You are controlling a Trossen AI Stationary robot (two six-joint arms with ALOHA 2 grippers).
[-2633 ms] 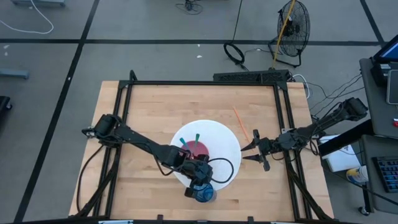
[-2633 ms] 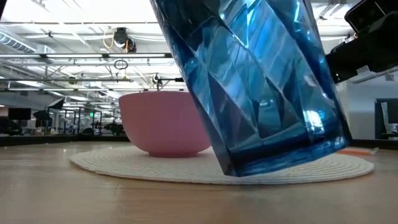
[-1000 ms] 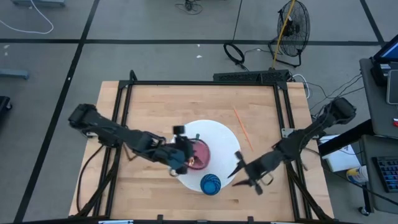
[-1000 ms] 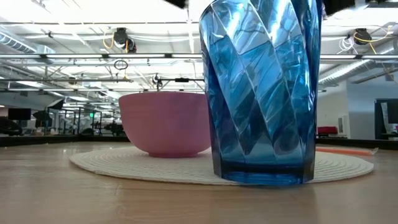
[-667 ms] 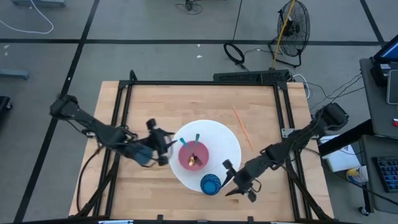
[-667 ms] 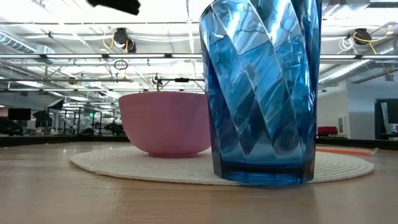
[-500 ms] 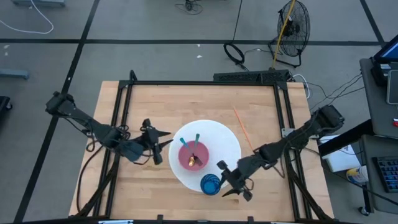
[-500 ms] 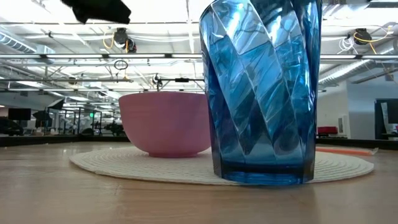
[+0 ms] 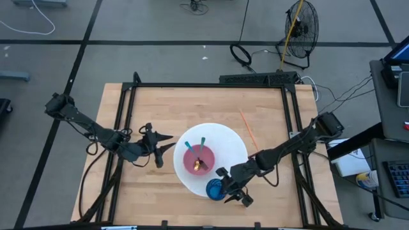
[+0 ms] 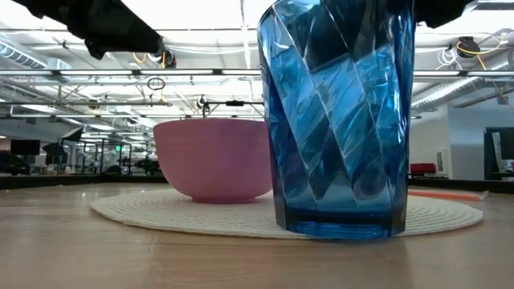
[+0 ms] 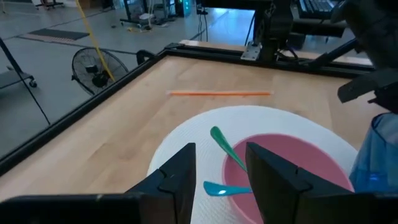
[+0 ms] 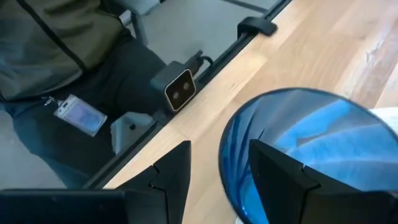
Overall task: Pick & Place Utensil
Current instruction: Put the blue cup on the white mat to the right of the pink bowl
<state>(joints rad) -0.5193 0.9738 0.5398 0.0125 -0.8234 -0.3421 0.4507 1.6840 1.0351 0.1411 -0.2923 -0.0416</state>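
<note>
Two teal utensils leaning in pink bowl.

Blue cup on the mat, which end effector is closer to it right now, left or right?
Right. The right end effector sits right beside the blue cup, open. The left end effector hangs open off the white mat, on the far side of the pink bowl.
</note>
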